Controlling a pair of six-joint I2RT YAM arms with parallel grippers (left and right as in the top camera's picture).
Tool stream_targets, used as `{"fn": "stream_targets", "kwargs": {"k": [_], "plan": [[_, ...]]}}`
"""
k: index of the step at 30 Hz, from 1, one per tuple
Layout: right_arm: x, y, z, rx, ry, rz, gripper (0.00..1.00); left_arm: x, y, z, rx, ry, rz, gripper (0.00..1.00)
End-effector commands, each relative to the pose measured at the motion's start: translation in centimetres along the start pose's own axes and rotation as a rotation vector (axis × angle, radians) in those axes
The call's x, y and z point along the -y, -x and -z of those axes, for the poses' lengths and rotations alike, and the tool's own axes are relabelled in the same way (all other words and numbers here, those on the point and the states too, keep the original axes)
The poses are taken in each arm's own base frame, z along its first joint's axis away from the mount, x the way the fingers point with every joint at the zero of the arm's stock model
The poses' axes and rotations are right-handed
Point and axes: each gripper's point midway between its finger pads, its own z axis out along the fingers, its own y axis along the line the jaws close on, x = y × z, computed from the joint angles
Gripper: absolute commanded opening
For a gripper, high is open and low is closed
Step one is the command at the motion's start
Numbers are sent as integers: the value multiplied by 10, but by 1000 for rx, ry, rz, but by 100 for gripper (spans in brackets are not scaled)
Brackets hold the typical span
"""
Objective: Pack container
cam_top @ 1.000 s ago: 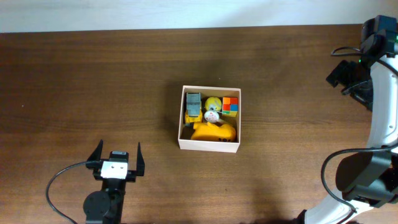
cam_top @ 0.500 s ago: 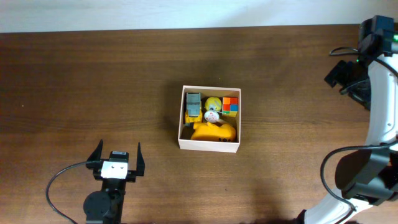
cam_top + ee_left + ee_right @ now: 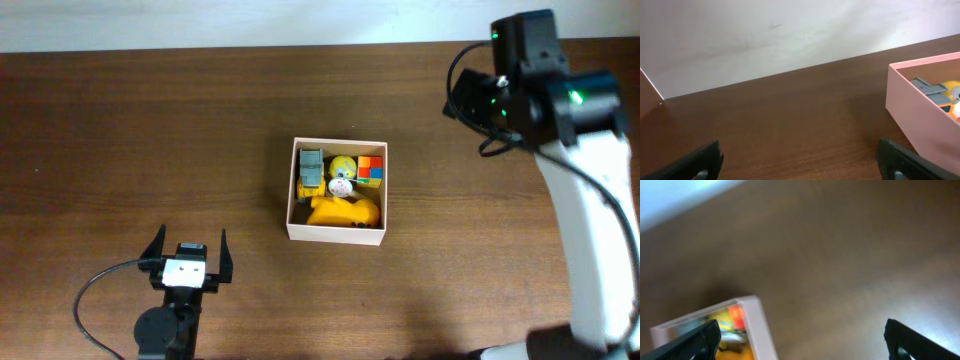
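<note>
Dark wood table, pale wall behind. Left gripper: fingers spread wide, nothing in it, at the near edge. The box lies ahead & to its right, mid-table, toys inside. Right gripper also wide, empty; box is down-left of it. Both approx. equally far.

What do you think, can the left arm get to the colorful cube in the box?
Probably yes. The container has no lid, the colorful cube lies uncovered in its far right corner, and only bare table separates it from the open left end effector. Its reach is untested.
</note>
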Motion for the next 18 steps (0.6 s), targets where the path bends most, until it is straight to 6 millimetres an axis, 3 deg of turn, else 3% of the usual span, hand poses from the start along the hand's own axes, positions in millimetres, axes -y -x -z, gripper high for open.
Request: {"fn": "stream_targets", "kwargs": {"k": [1,6,10,14,18], "plan": [[-13,24,52,199,115,-26,99,2,0,0,5,-9,-16,99],[-10,36,95,396,244,-83,99,2,0,0,5,-9,-16,99],[4,30,109,555,314,-135,99,2,0,0,5,-9,-16,99],[21,11,103,669,357,-178,99,2,0,0,5,-9,-16,99],[41,-22,80,705,366,-197,99,2,0,0,5,-9,-16,99]]}}
